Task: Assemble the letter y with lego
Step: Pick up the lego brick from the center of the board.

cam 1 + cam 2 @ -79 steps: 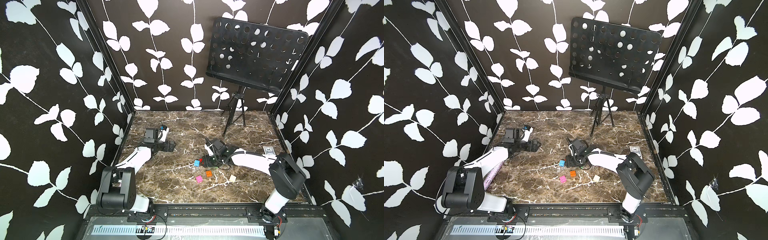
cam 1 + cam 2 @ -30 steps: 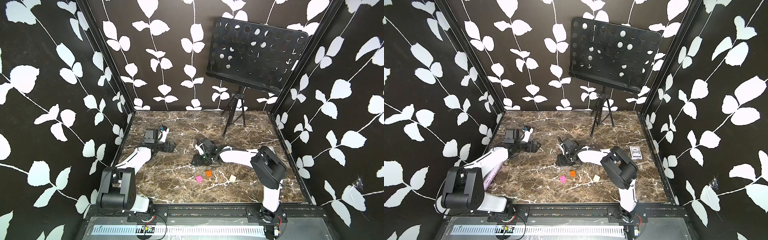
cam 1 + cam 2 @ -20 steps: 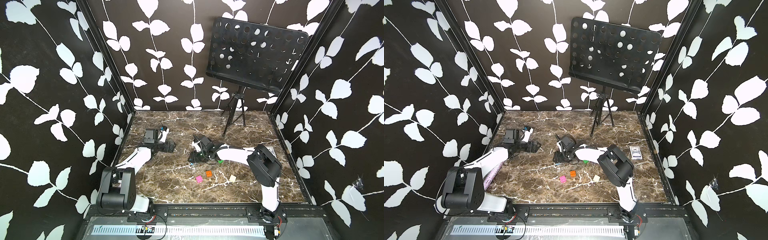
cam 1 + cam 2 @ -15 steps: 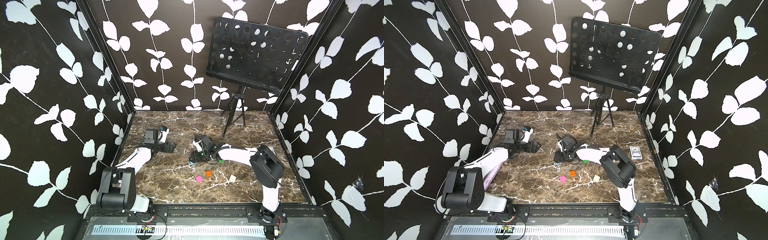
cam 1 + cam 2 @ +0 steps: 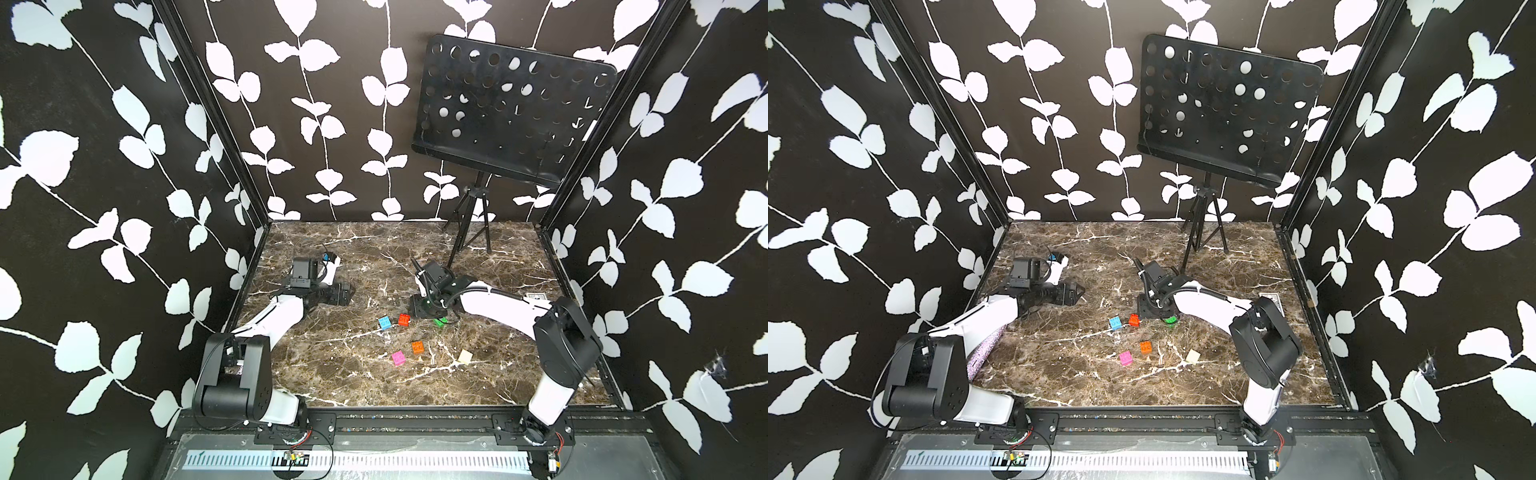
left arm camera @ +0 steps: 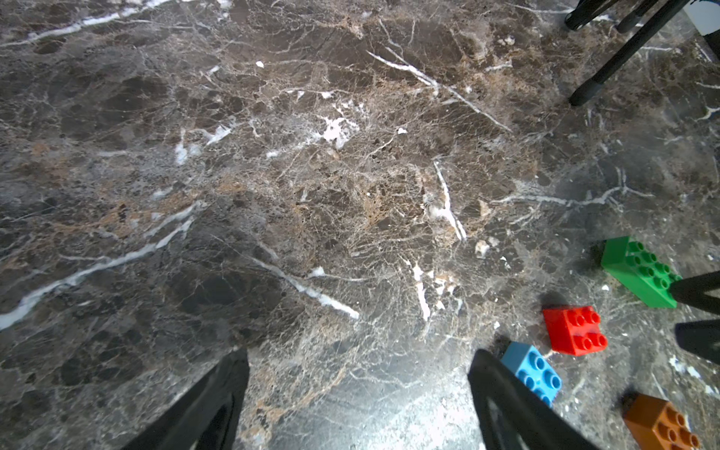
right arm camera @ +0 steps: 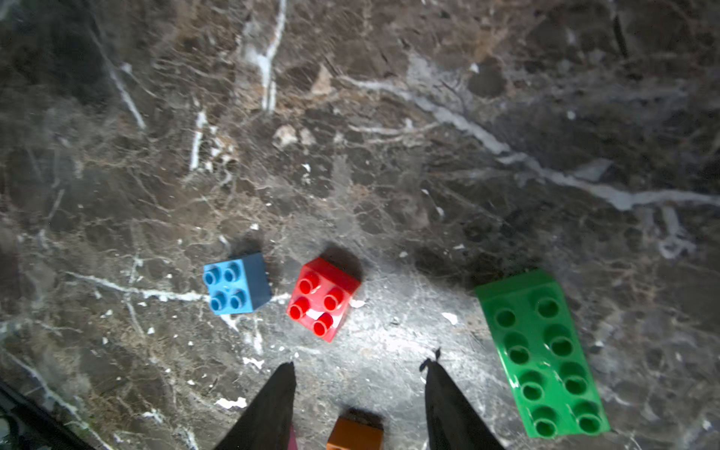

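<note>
The lego lies loose on the marble floor in both top views: blue brick (image 5: 384, 322) (image 5: 1115, 322), red-orange brick (image 5: 404, 319) (image 5: 1134, 320), long green brick (image 5: 439, 321) (image 5: 1170, 320), orange brick (image 5: 417, 347), pink brick (image 5: 398, 358) and cream brick (image 5: 465, 356). No bricks are joined, so no letter y shows. My right gripper (image 5: 422, 311) (image 7: 357, 370) stands open over bare floor between the red-orange brick (image 7: 323, 298) and the green brick (image 7: 541, 354), holding nothing. The left gripper (image 5: 345, 293) (image 6: 358, 362) rests wide open and empty, left of the blue brick (image 6: 532, 372).
A black music stand's tripod (image 5: 469, 232) stands at the back right, three legs (image 6: 592, 87) showing in the left wrist view. A blue-and-white card box (image 5: 534, 296) lies by the right wall. Patterned walls close in three sides.
My right gripper has drawn back to the right, uncovering the blue and red-orange bricks it was hanging over. The left arm has not moved.
</note>
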You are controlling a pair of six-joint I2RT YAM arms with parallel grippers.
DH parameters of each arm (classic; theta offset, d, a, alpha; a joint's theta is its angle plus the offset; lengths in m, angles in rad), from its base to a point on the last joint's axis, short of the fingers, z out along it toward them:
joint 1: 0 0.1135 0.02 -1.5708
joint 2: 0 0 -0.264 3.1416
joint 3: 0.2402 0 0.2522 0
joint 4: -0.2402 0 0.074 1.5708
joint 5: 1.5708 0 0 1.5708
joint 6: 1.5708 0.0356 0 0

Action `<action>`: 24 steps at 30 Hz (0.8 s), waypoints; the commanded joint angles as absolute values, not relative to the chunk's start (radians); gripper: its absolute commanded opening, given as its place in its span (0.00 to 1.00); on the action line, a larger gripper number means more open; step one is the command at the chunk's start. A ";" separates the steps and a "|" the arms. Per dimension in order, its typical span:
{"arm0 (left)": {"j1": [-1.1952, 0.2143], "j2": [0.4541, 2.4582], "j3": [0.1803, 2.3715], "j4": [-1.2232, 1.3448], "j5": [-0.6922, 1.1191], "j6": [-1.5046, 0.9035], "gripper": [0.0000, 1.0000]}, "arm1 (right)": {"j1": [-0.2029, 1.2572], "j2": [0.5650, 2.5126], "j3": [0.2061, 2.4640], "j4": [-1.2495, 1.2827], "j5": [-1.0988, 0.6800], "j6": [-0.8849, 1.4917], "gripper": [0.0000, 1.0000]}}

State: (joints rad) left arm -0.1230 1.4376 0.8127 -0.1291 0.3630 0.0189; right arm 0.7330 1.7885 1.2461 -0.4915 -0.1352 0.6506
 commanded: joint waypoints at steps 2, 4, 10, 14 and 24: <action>-0.127 1.417 0.799 -0.120 0.373 0.025 0.91 | 0.738 1.842 1.305 -0.571 -0.068 0.626 0.54; -0.128 1.419 0.799 -0.120 0.374 0.023 0.91 | 0.738 1.867 1.349 -0.583 -0.067 0.613 0.54; -0.127 1.415 0.798 -0.118 0.370 0.025 0.91 | 0.741 1.916 1.379 -0.589 -0.063 0.591 0.54; -0.127 1.412 0.798 -0.118 0.367 0.027 0.91 | 0.743 1.942 1.392 -0.588 -0.078 0.574 0.54; -0.127 1.405 0.796 -0.118 0.354 0.043 0.91 | 0.768 2.000 1.450 -0.590 -0.119 0.546 0.54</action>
